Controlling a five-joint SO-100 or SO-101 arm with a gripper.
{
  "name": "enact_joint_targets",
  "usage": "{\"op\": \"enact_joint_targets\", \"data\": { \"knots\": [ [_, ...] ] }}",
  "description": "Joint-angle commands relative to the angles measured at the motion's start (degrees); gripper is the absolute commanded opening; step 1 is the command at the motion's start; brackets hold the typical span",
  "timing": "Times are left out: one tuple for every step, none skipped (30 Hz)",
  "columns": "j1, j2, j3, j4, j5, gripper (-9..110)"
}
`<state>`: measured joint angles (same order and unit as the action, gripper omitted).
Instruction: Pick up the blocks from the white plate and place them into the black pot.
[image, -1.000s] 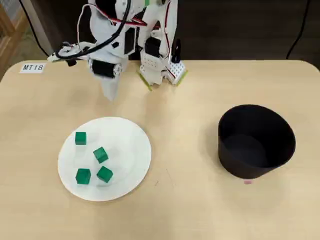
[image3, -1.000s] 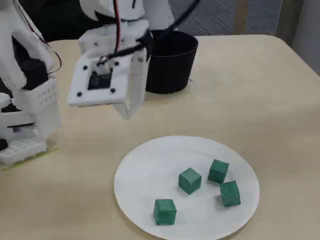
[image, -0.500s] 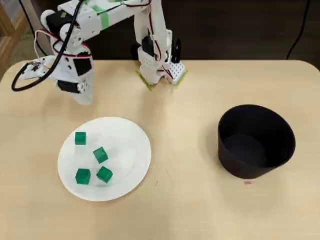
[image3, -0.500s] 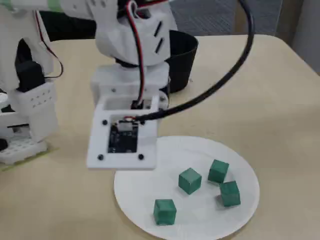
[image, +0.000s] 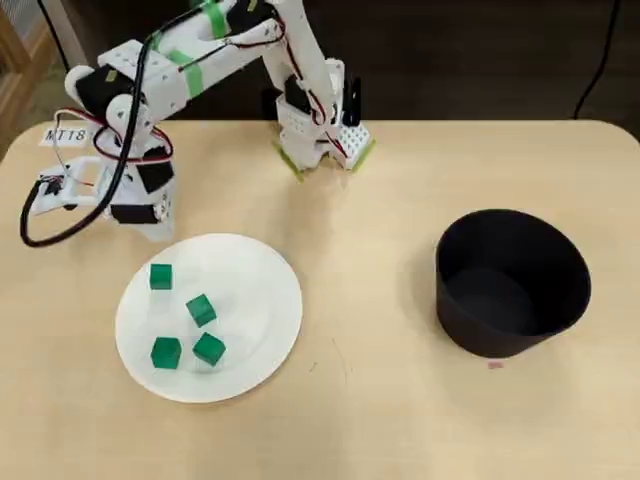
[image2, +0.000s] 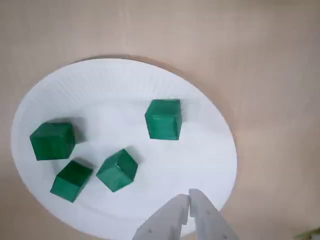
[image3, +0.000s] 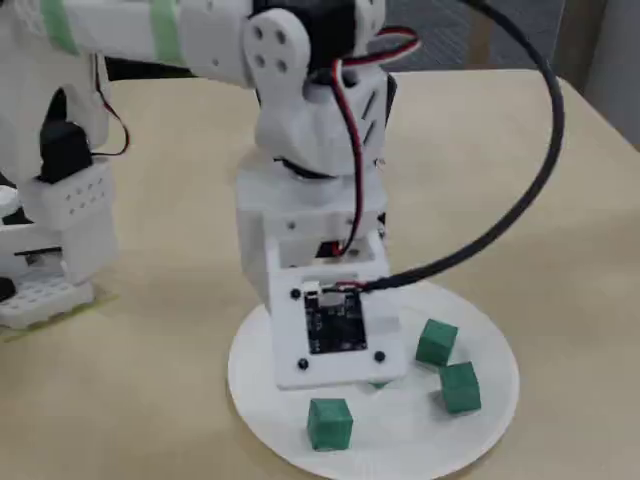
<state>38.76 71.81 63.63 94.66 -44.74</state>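
Observation:
Four small green blocks lie on the white plate (image: 250, 290) at the front left: one alone (image: 160, 276), three close together (image: 201, 310), (image: 166, 352), (image: 209, 348). The black pot (image: 470, 335) stands upright at the right, well apart from the plate, with nothing visible inside. The wrist view looks down on the plate (image2: 110, 90) and all the blocks, the nearest being one (image2: 117, 170). My gripper (image2: 189, 196) is shut and empty, hovering over the plate's far rim. In the fixed view the camera board (image3: 335, 335) hides the fingers and most of one block; the plate (image3: 250, 390) lies below.
The arm's gripper end with looping cables is at the back left, beside a paper label (image: 65, 133). A green pad (image: 365, 152) lies at the back middle under the arm's base. A white perforated block (image3: 40, 295) sits at the left of the fixed view.

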Motion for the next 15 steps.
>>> {"op": "enact_joint_targets", "data": {
  "knots": [
    [0.88, 0.18, -3.16, 0.35, 0.26, -1],
    [1.23, 0.18, -3.16, 0.35, 0.18, 6],
    [1.49, 0.18, -3.16, 0.35, -0.18, 13],
    [1.76, 0.26, -3.16, 0.35, -0.35, 18],
    [2.02, 0.35, -3.25, 0.35, -0.62, 22],
    [2.20, 0.18, -3.34, 0.35, -0.79, 24],
    [2.37, 0.00, -3.34, 0.35, -0.88, 26],
    [2.64, -0.35, -3.34, 0.35, -1.05, 26],
    [2.72, -0.79, -3.34, 0.35, -1.14, 27],
    [2.90, -1.23, -3.34, 0.35, -1.14, 27],
    [2.99, -1.76, -3.34, 0.35, -1.14, 28],
    [2.99, -2.29, -3.34, 0.35, -1.05, 28],
    [2.99, -2.90, -3.43, 0.35, -0.88, 29],
    [2.99, -3.52, -3.52, 0.35, -0.62, 29],
    [2.99, -4.04, -3.69, 0.26, -0.44, 30]
  ]
}}
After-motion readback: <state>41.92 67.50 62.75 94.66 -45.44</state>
